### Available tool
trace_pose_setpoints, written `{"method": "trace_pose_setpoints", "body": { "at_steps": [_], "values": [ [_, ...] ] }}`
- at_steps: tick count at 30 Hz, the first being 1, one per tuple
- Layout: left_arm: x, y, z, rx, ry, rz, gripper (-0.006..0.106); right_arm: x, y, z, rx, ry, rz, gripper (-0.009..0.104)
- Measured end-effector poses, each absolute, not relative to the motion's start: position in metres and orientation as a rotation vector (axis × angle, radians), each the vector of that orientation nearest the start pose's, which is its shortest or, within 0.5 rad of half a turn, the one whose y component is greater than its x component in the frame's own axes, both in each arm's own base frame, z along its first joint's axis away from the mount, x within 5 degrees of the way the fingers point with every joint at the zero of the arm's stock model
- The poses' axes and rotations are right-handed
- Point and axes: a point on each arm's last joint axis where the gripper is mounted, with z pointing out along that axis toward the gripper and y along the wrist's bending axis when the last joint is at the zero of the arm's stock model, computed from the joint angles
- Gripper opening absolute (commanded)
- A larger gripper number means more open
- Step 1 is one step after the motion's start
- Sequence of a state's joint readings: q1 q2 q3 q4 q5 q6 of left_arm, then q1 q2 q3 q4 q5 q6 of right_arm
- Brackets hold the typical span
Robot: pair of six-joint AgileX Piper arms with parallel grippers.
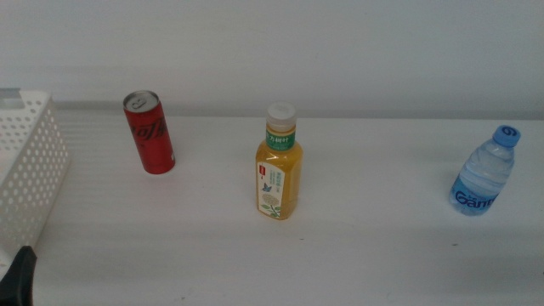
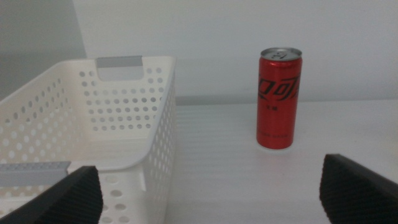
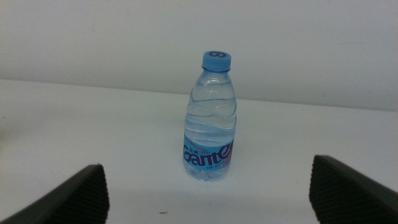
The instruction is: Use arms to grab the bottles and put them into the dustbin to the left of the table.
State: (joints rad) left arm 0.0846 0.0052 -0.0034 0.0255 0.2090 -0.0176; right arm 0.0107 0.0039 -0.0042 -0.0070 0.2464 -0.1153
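A slim red cola can [image 1: 150, 133] stands upright at the table's back left; it also shows in the left wrist view [image 2: 278, 98]. An orange juice bottle [image 1: 279, 163] with a white cap stands in the middle. A clear blue-capped water bottle [image 1: 484, 172] stands at the right, centred in the right wrist view [image 3: 210, 121]. The white perforated dustbin [image 1: 25, 166] stands at the left edge, empty in the left wrist view [image 2: 93, 124]. My left gripper [image 2: 211, 196] is open, near the dustbin's front and short of the can. My right gripper [image 3: 208, 196] is open, facing the water bottle from a distance.
The white table [image 1: 365, 246] spreads under everything, with a plain white wall behind. A dark part of the left arm [image 1: 21, 276] shows at the bottom left corner of the middle view.
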Motion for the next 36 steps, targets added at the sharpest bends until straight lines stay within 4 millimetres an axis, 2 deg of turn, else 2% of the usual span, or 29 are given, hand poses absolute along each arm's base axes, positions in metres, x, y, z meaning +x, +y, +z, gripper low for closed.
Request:
{"method": "trace_pose_setpoints", "body": {
  "at_steps": [6, 14, 19, 28, 36],
  "values": [
    [0.062, 0.001, 0.198, -0.009, 1.681, 0.021, 0.094, 0.055, 0.0, 0.192, -0.114, 1.727, -0.084, 0.086],
    [0.088, -0.009, 0.2, 0.1, 1.714, -0.073, 0.094, 0.055, 0.0, 0.192, -0.114, 1.727, -0.084, 0.086],
    [0.11, -0.018, 0.192, 0.162, 1.77, -0.105, 0.094, 0.055, 0.0, 0.192, -0.114, 1.727, -0.084, 0.086],
    [0.144, -0.029, 0.173, 0.175, 1.781, -0.141, 0.094, 0.055, 0.0, 0.192, -0.114, 1.727, -0.084, 0.086],
    [0.16, -0.031, 0.163, 0.161, 1.715, -0.142, 0.094, 0.055, 0.0, 0.192, -0.114, 1.727, -0.084, 0.086]
  ]
}}
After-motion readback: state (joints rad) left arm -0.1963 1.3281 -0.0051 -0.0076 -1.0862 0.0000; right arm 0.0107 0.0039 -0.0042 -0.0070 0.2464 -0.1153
